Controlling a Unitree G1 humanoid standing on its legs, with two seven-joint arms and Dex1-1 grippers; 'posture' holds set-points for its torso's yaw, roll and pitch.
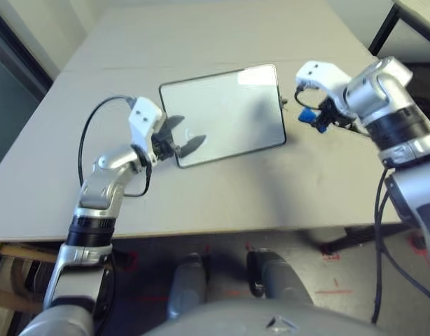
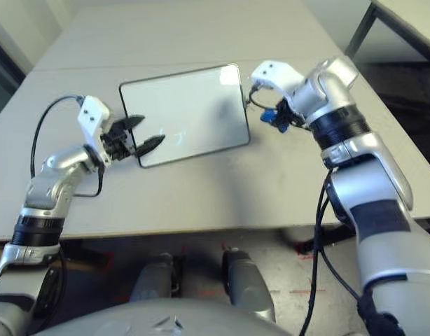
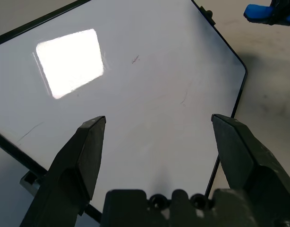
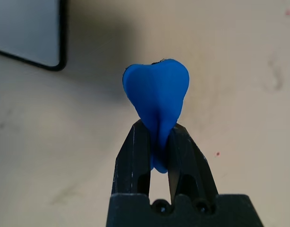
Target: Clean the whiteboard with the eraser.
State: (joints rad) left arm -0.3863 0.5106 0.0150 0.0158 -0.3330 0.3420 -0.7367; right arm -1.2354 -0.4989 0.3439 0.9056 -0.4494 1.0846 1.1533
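Your right gripper (image 4: 158,142) is clamped on the small bright blue bone-shaped eraser (image 4: 157,101), the two black fingers pinching its lower half so that the rounded upper lobe stands clear above the fingertips. You can see it held above the pale grey counter (image 1: 222,203), just off the right-hand short edge of the rectangular glossy white whiteboard with its thin black frame (image 1: 222,115), near one of the small side knobs and apart from the board itself.

Your left gripper (image 1: 178,141) has its jaws spread wide and holds nothing. It sits over the whiteboard's near left corner, with the fingertips pointing across the white surface toward the right.

You have the whiteboard lying flat on the counter, roughly in the middle, turned at a slight angle to the counter's edges. Its surface carries a bright reflection near the far right corner and a few faint reddish traces (image 3: 135,59) and thin scratches in the left wrist view; whether they are writing cannot be told.
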